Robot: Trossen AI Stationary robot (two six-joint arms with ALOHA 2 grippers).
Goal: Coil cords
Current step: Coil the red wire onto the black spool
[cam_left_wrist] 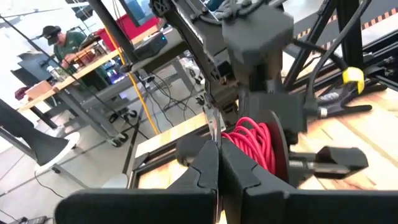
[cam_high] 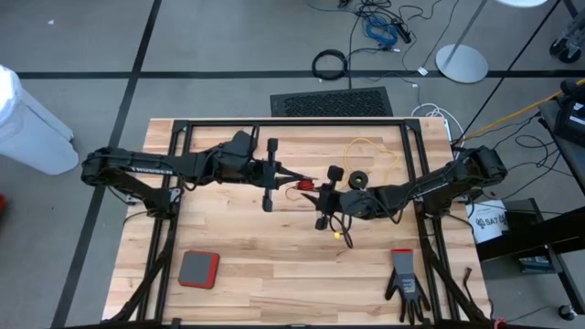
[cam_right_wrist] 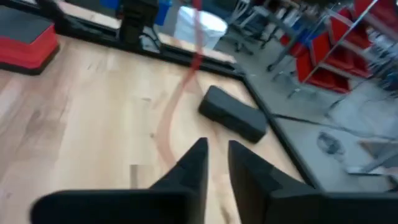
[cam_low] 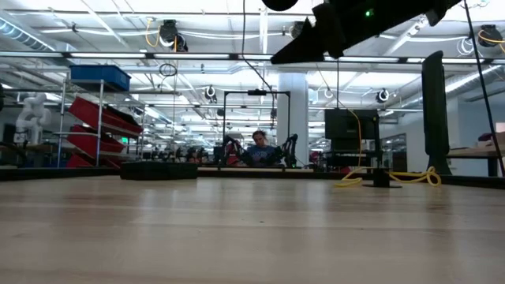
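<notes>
The left gripper point(cam_left_wrist: 219, 163) has its 2 fingers pressed together, with a thin rim caught between them. It hovers over the middle of the table point(cam_high: 238, 238), and the red cord point(cam_left_wrist: 252, 142), wound in a tight bundle on a dark round reel, is held by the reel's rim in its tips. The right gripper point(cam_right_wrist: 216, 158) meets it there from the other side. Its fingers stand a little apart with only a narrow gap, and a blurred red line runs over the wood toward them, but I cannot say if it passes through the gap. I judge that the step in hand is winding this red cord. To do it well, 1 gripper should hold the reel steady while the other keeps the free strand lightly tight, so each turn lies beside the last and none slips off the rim. The tips are very close together, so slow and small movements seem safer. Farther out, toward the right arm's side, the yellow cord point(cam_high: 370, 151) lies loose on the table in open loops, with 1 small black reel point(cam_high: 358, 180) near the right gripper. It is not coiled yet.
</notes>
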